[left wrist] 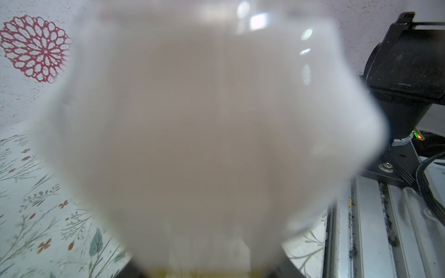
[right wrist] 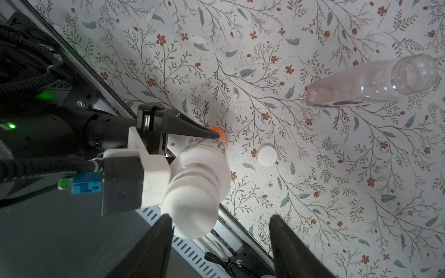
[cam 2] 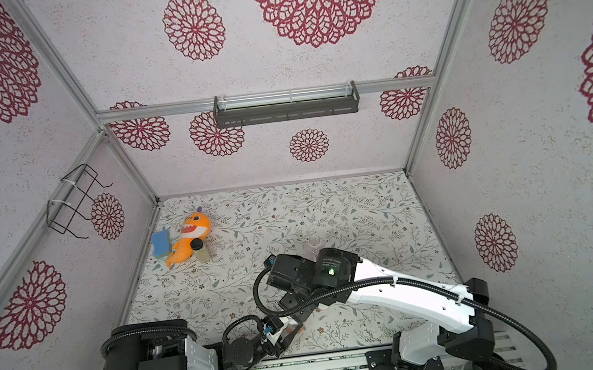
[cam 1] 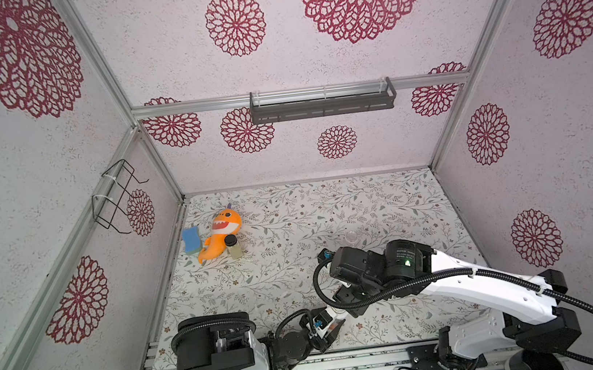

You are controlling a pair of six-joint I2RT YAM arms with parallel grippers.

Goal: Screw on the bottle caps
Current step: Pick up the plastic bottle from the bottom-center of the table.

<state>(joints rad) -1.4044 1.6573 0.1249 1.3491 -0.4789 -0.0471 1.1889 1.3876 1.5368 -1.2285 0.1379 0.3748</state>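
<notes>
Our left gripper [right wrist: 212, 144] clamps the whitish bottle [right wrist: 202, 166] near the table's [right wrist: 313, 192] front edge, with a cap [right wrist: 190, 214] on its neck. Our right gripper [right wrist: 219, 231] is spread apart beside that cap. The cap looks light and slick, so we would pinch its rim squarely.

Right arm [cam 1: 482, 292]: white moulded shells between black cylindrical joint housings, one carrying a green indicator light [cam 1: 407, 263]; a black corrugated conduit [cam 1: 449, 272] runs alongside, fastened with white ties. Black base plate [left wrist: 399, 163], fixed by a silver screw [left wrist: 387, 166]. Left arm [cam 1: 211, 351]: black drum-shaped joint, white shell below. Its wrist bears a white bracket [right wrist: 154, 168] and blue connector [right wrist: 85, 187]. Right gripper [right wrist: 220, 217]: two black tapered fingers [right wrist: 289, 245].
</notes>
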